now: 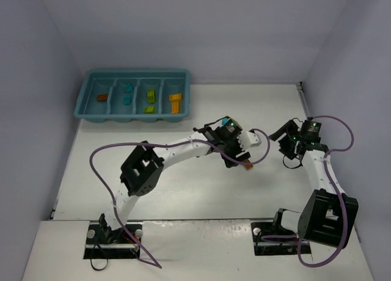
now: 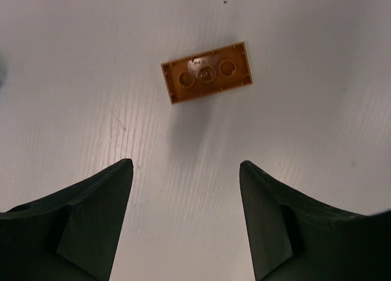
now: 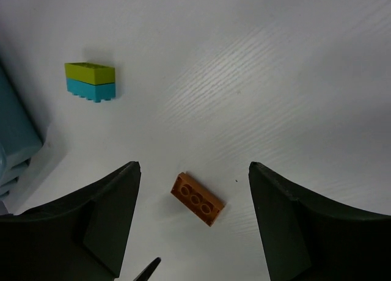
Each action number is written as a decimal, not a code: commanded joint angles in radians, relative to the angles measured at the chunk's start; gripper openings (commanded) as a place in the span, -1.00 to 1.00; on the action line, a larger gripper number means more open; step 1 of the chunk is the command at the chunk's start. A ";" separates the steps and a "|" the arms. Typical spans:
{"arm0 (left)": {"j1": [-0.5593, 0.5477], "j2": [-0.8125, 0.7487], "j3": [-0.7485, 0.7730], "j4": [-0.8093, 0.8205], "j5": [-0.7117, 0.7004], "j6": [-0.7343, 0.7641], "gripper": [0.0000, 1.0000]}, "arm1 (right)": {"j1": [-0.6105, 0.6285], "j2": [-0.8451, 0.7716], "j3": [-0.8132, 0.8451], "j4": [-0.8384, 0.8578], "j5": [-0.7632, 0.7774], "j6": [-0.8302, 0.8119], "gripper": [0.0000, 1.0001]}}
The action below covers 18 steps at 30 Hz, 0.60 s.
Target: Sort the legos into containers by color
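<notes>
A brown-orange lego (image 2: 206, 72) lies upside down on the white table, ahead of my open, empty left gripper (image 2: 186, 163). In the top view it (image 1: 248, 166) lies just right of the left gripper (image 1: 237, 157). My right gripper (image 3: 193, 165) is open and empty, hovering to the right (image 1: 289, 153); the same lego (image 3: 197, 198) shows between its fingers, lower down. A lime lego stacked on a teal one (image 3: 90, 80) stands farther off; it is partly hidden in the top view. The teal tray (image 1: 83, 102) holds brown-orange (image 1: 102, 98), teal (image 1: 127, 88), lime (image 1: 150, 95) and yellow-orange (image 1: 176, 101) legos, one colour per compartment.
The tray stands at the far left against the back wall. White walls close the table on the left, back and right. Purple cables (image 1: 104, 149) loop off both arms. A blue-grey shape (image 3: 12, 131) sits at the left edge of the right wrist view.
</notes>
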 commanded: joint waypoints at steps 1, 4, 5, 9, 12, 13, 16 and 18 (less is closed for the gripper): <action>-0.022 0.027 0.124 0.031 0.013 0.119 0.28 | -0.011 0.026 -0.012 0.019 -0.009 0.046 0.35; -0.016 0.043 0.175 -0.014 0.002 0.052 0.28 | -0.008 0.054 0.002 0.010 -0.046 -0.027 0.34; -0.005 0.032 0.166 -0.015 0.014 -0.003 0.28 | 0.006 0.057 0.005 0.008 -0.046 -0.046 0.34; 0.087 -0.089 -0.050 0.086 0.033 -0.153 0.26 | 0.132 0.083 0.032 -0.031 0.040 -0.138 0.34; 0.177 -0.218 -0.171 0.130 0.037 -0.290 0.26 | 0.242 0.117 0.045 -0.045 0.103 -0.170 0.34; 0.212 -0.244 -0.199 0.139 0.028 -0.318 0.26 | 0.256 0.141 0.046 -0.048 0.107 -0.175 0.33; 0.257 -0.345 -0.296 0.143 -0.013 -0.423 0.26 | 0.338 0.183 0.049 -0.061 0.144 -0.216 0.34; 0.277 -0.415 -0.337 0.143 -0.033 -0.454 0.26 | 0.397 0.218 0.054 -0.074 0.161 -0.239 0.34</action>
